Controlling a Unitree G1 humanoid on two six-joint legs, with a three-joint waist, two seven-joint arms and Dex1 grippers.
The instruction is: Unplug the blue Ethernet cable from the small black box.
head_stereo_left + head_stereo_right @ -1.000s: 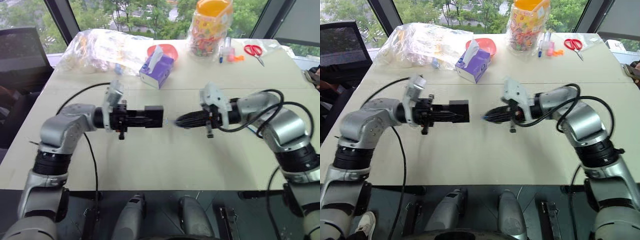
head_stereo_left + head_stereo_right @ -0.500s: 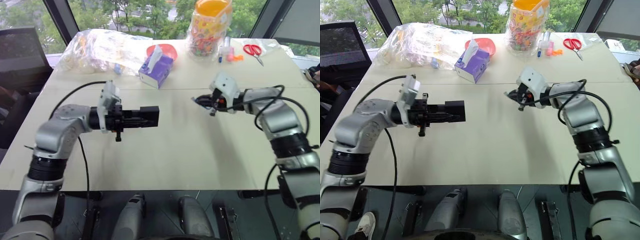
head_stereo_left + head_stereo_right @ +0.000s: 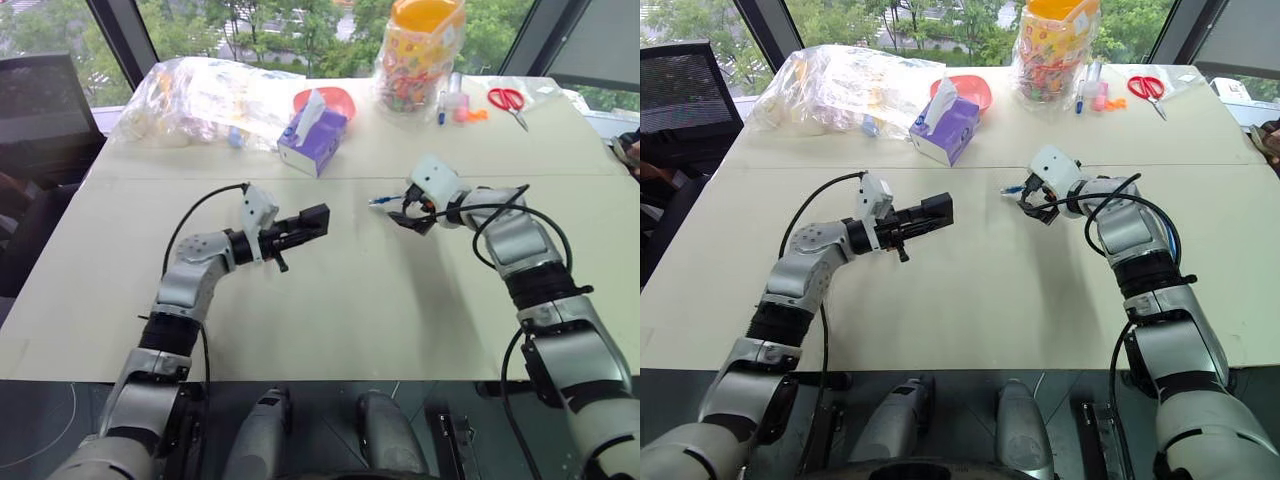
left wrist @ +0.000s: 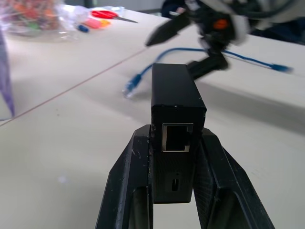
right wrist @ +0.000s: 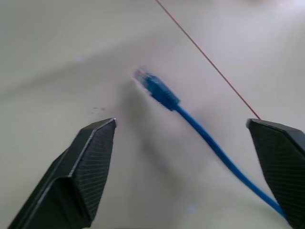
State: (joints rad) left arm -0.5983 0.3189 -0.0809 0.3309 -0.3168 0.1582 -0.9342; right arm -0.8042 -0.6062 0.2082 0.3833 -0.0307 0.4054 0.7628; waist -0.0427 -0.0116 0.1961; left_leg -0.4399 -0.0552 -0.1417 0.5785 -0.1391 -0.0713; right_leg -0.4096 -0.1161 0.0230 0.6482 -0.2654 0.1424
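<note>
Blue, thin Ethernet cable now free of the small matte-black rectangular box; lying loose on the beige table between the two arms, toward the far middle, clear plug end bare. Released about two seconds ago: right gripper fingers parted wide, poised just over the cord, no longer pinching it. Left gripper clamped on the box, held above the table, socket visibly empty. Unplugging judged complete; only setting down the box possibly left.

the blue ethernet cable is blurred at its plug and cut off at the frame edge.
</note>
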